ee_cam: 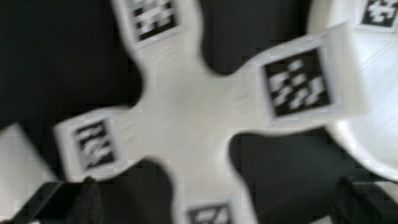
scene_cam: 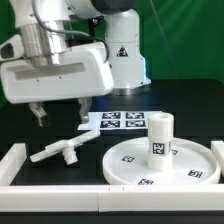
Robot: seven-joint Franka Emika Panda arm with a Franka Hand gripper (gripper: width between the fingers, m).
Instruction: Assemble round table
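Gripper (scene_cam: 62,114) released, jaws spread, hovering over cross base (scene_cam: 62,151), which rests tilted on bench (scene_cam: 190,108) beside disc (scene_cam: 125,162) with leg (scene_cam: 160,135) standing on it. Descend straight, centre one arm between jaws, then close.

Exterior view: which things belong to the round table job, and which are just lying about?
Job in hand: round disc, cylinder leg standing on it, cross-shaped base, open claw above the base.
Lying about: marker board, white border wall.
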